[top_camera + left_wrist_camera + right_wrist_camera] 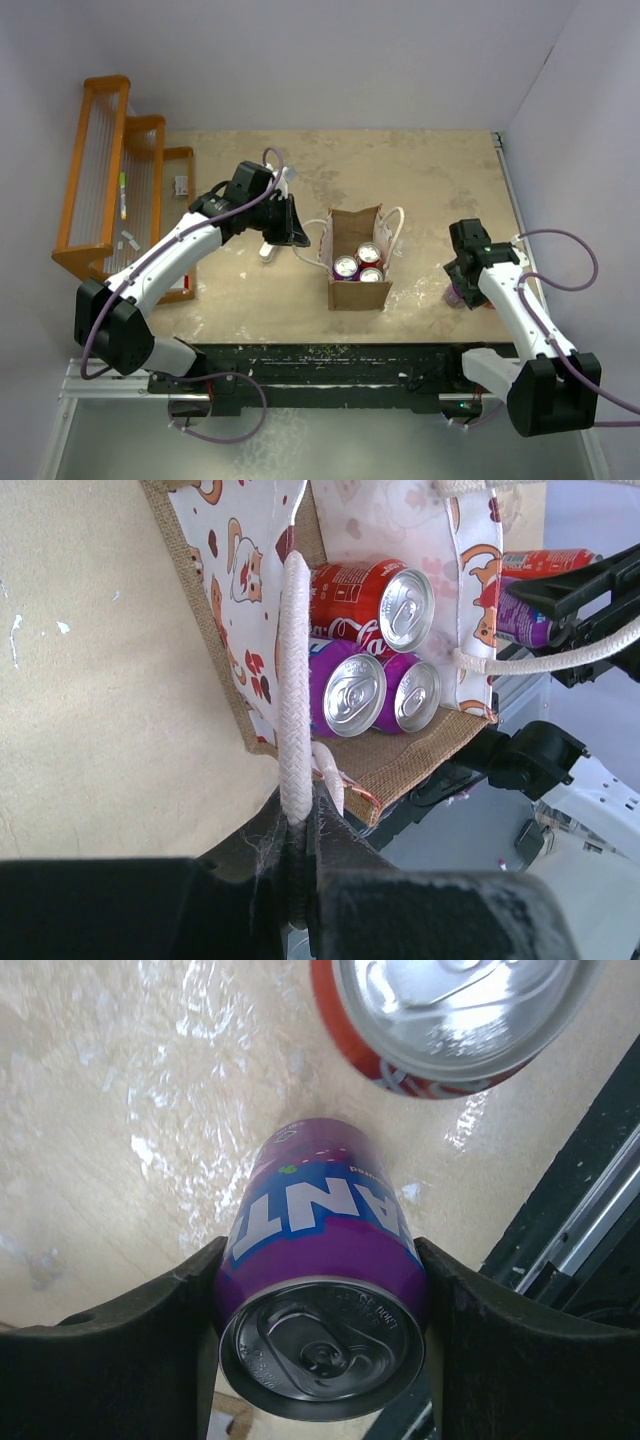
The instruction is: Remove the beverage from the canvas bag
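Note:
The canvas bag (357,285) stands open in the middle of the table; its white printed lining shows in the left wrist view (235,590). Inside are a red can (370,598) and two purple cans (350,692). My left gripper (300,825) is shut on the bag's left white cord handle (294,680), just left of the bag (297,237). My right gripper (320,1252) is shut on a purple Fanta can (325,1230) at the table's right side (460,290), apart from the bag. A red can (450,1010) stands just beyond it.
An orange wooden rack (110,185) stands at the far left with small items on its shelves. A small white object (267,251) lies on the table under my left wrist. The black rail (330,360) runs along the table's front edge. Walls close in on both sides.

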Robot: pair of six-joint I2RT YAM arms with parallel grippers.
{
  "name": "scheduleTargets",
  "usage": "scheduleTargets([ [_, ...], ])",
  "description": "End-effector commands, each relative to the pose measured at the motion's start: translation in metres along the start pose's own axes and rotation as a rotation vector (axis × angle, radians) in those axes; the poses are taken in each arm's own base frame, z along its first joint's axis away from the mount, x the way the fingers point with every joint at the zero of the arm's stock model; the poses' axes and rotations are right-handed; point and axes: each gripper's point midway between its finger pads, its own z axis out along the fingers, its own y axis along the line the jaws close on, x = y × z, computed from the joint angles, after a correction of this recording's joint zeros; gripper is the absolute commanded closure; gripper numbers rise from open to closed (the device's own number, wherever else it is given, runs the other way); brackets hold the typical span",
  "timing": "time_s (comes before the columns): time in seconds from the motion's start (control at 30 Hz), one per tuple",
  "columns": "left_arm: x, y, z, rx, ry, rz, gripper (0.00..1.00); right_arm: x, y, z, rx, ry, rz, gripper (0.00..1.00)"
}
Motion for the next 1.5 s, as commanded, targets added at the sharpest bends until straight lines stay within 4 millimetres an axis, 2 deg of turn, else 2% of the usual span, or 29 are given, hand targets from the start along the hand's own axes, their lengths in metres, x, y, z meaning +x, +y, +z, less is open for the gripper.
scheduleTargets([
  [0.0, -0.003, -0.009, -0.011, 0.047, -0.033, 0.051, 1.00, -0.025, -0.008, 0.003, 0.050, -0.109, 0.147, 1.00],
  [0.17, -0.004, -0.007, -0.011, 0.046, -0.044, 0.079, 1.00, -0.036, -0.011, 0.014, 0.089, -0.127, 0.150, 1.00],
  [0.43, -0.003, -0.006, -0.012, 0.041, -0.040, 0.101, 1.00, -0.034, -0.012, 0.027, 0.127, -0.113, 0.154, 0.98],
  [0.53, -0.002, -0.004, -0.011, 0.038, -0.035, 0.105, 1.00, -0.034, -0.016, 0.029, 0.139, -0.118, 0.152, 0.80],
  [0.67, -0.003, -0.005, -0.011, 0.042, -0.036, 0.106, 1.00, -0.032, -0.015, 0.027, 0.120, -0.110, 0.143, 0.52],
  [0.77, -0.004, -0.007, -0.010, 0.050, -0.035, 0.104, 1.00, -0.032, -0.013, 0.024, 0.091, -0.103, 0.141, 0.39],
  [1.03, -0.007, -0.010, -0.010, 0.050, -0.031, 0.105, 1.00, -0.037, -0.010, 0.006, 0.006, -0.103, 0.142, 0.10],
  [1.17, -0.007, -0.011, -0.009, 0.058, -0.025, 0.103, 1.00, -0.042, -0.010, -0.008, -0.038, -0.109, 0.117, 0.05],
  [1.3, -0.007, -0.010, -0.006, 0.060, -0.024, 0.099, 1.00, -0.052, -0.008, -0.031, -0.125, -0.131, 0.051, 0.00],
  [1.4, -0.008, -0.007, -0.004, 0.049, -0.027, 0.096, 1.00, -0.052, 0.012, -0.055, -0.306, -0.114, -0.052, 0.00],
  [1.47, -0.008, -0.006, -0.003, 0.042, -0.027, 0.093, 1.00, -0.061, 0.023, -0.073, -0.404, -0.149, -0.095, 0.00],
])
